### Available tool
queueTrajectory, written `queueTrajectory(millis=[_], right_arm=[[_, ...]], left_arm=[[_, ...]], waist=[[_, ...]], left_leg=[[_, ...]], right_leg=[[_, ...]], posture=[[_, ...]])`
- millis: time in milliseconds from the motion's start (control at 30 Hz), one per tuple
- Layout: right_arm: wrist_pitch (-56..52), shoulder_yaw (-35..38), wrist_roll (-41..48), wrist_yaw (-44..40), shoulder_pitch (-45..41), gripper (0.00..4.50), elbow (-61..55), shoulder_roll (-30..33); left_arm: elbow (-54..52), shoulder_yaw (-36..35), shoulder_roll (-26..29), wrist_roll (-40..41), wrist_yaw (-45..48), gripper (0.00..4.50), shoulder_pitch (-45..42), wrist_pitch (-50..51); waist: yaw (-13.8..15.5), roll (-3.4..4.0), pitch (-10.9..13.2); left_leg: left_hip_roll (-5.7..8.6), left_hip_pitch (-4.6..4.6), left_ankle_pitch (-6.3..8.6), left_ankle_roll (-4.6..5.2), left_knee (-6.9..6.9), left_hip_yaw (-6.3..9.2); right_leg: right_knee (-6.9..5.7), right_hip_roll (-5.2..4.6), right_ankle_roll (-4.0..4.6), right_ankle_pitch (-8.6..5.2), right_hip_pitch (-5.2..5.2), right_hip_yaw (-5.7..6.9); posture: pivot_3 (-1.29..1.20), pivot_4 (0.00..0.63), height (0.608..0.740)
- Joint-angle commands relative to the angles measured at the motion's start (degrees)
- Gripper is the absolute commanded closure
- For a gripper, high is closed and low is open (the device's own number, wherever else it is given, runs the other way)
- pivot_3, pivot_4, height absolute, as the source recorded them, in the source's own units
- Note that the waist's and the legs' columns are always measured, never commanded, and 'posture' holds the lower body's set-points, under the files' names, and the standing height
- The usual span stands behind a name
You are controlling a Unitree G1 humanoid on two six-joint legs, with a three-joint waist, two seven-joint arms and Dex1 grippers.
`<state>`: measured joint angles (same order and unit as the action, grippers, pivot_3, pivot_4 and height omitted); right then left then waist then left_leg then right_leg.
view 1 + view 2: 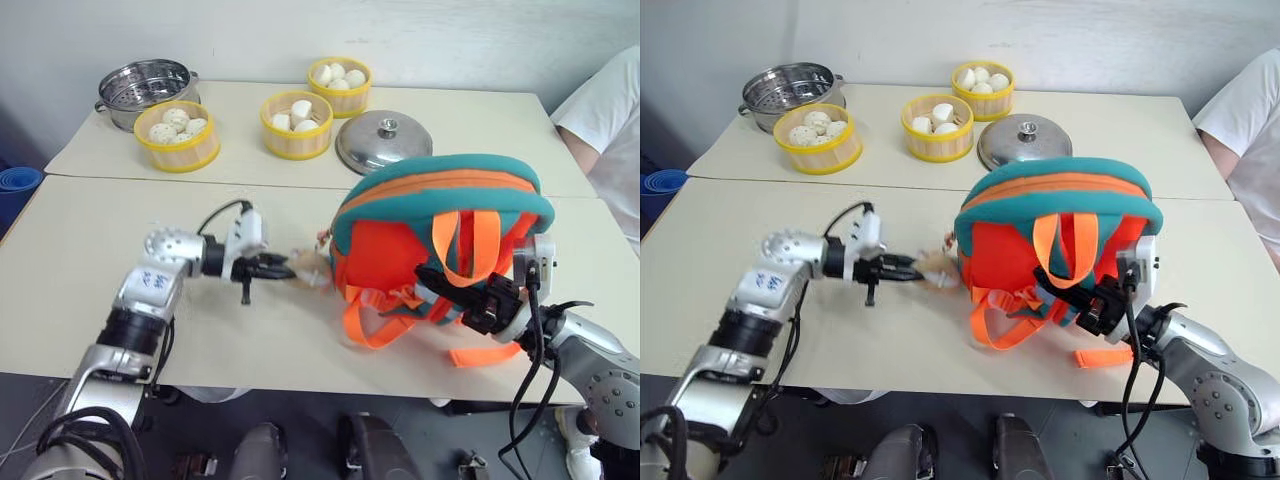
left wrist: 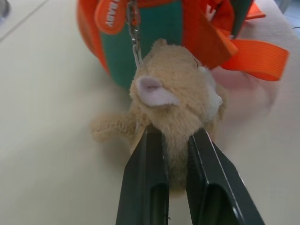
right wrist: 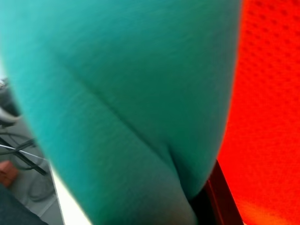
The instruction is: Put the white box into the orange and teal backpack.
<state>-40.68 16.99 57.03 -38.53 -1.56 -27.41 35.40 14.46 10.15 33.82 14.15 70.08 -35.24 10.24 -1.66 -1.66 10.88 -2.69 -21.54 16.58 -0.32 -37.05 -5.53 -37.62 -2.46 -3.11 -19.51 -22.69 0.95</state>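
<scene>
The orange and teal backpack (image 1: 440, 225) stands upright on the near table, its orange straps toward me. A tan plush animal (image 2: 173, 93) hangs by a small chain from its left side and rests on the tabletop. My left gripper (image 2: 174, 133) reaches in level from the left and is shut on the plush animal (image 1: 310, 268). At the pack's lower front, my right gripper (image 1: 435, 280) is shut on a teal padded part of the backpack (image 3: 117, 93) among the straps. The white box is out of view.
On the far table stand three yellow steamer baskets of white buns (image 1: 177, 133) (image 1: 297, 123) (image 1: 340, 83), a steel pot (image 1: 148, 90) and a steel lid (image 1: 384, 140). A person's white sleeve (image 1: 610, 120) is at the right edge. Loose orange straps (image 1: 380, 325) lie near the front edge.
</scene>
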Motion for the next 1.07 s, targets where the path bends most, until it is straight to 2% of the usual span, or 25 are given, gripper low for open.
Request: queueTrajectory(millis=[33,167,200,333,400,467,633,667,767,867,1067], right_arm=[[4.65,-0.85,-5.32,-1.21,1.48,4.50,-1.60,0.26],[8.53,-1.78,-9.31,-1.00,2.62,4.50,-0.90,-1.20],[9.99,-2.19,-10.88,-1.53,2.79,4.50,-0.58,-1.26],[14.26,-2.56,-16.00,-4.87,5.92,3.23,-1.33,0.82],[16.93,-0.79,-18.04,-9.72,10.46,2.59,-3.54,4.13],[21.54,2.26,-21.42,-13.63,14.97,1.96,-3.73,6.94],[29.61,11.38,-24.67,-17.82,20.51,0.35,1.26,8.23],[30.55,11.95,-25.13,-18.57,20.98,0.02,1.82,8.34],[36.34,16.17,-27.64,-21.31,22.85,0.02,7.57,8.56],[42.05,17.10,-30.82,-24.96,24.10,0.02,13.55,9.97],[47.11,16.75,-33.79,-25.73,19.79,0.02,22.26,12.15]], left_arm=[[-6.00,-0.81,1.13,1.38,0.53,4.33,3.22,1.97],[-5.22,-2.74,-0.01,0.82,-3.73,4.33,6.47,0.84],[-5.23,-3.69,-0.33,1.26,-4.92,3.99,6.90,1.21],[-11.67,-8.01,3.06,6.42,-3.82,2.69,10.46,7.10],[-13.92,-11.91,7.11,8.44,-2.80,2.08,14.01,9.16],[-16.17,-15.89,10.39,10.74,-0.71,1.52,18.56,8.79],[-18.51,-23.31,13.11,13.49,0.27,0.03,27.89,6.74],[-18.65,-23.73,13.18,13.38,0.14,0.00,28.64,6.13],[-18.74,-26.90,12.71,10.76,-1.05,0.00,34.92,-0.37],[-18.12,-28.09,12.09,8.53,-2.09,0.00,39.66,-5.79],[-17.72,-27.23,10.75,6.88,-6.95,0.00,37.12,-8.64]], waist=[[0.07,0.00,0.00],[0.02,0.01,-0.01],[0.02,0.00,0.00],[-0.05,0.00,0.00],[-0.06,0.01,0.00],[-0.12,0.04,0.02],[0.06,0.03,0.01],[0.09,0.03,0.01],[0.15,0.04,0.02],[0.14,0.04,0.01],[0.12,0.07,0.03]], left_leg=[[0.01,0.01,0.00,0.00,-0.01,0.00],[0.03,0.10,0.01,0.02,0.00,0.00],[0.03,0.10,0.01,0.02,0.01,0.00],[0.03,0.09,0.01,0.02,0.04,0.00],[0.02,0.08,0.03,-0.01,0.07,0.00],[0.01,0.09,0.05,-0.03,0.10,0.00],[0.02,0.17,0.15,0.08,0.06,-0.01],[0.03,0.22,0.17,0.10,0.07,0.00],[0.02,0.22,0.19,0.11,0.11,0.01],[0.02,0.23,0.29,0.10,0.22,0.00],[0.03,0.30,0.24,0.16,0.39,-0.02]], right_leg=[[-0.02,0.00,0.00,0.00,0.01,0.00],[-0.02,-0.04,0.00,0.00,0.09,-0.01],[-0.02,-0.04,0.00,0.00,0.09,-0.01],[-0.01,-0.03,0.00,0.00,0.07,0.00],[0.01,-0.03,0.00,0.00,0.05,0.00],[0.02,-0.03,0.03,-0.02,0.05,0.01],[0.11,-0.12,0.05,-0.03,0.17,0.03],[0.15,-0.14,0.05,-0.02,0.24,0.03],[0.20,-0.17,0.10,-0.04,0.24,0.05],[0.27,-0.21,0.20,-0.10,0.21,0.06],[0.29,-0.23,0.27,-0.10,0.21,0.08]], posture=[[0.00,0.150,0.740],[0.00,0.150,0.740],[0.00,0.150,0.740],[0.00,0.150,0.740],[0.00,0.150,0.740],[0.00,0.150,0.740],[0.00,0.150,0.740],[0.00,0.150,0.740],[0.00,0.150,0.740],[0.00,0.150,0.740],[0.00,0.150,0.740]])
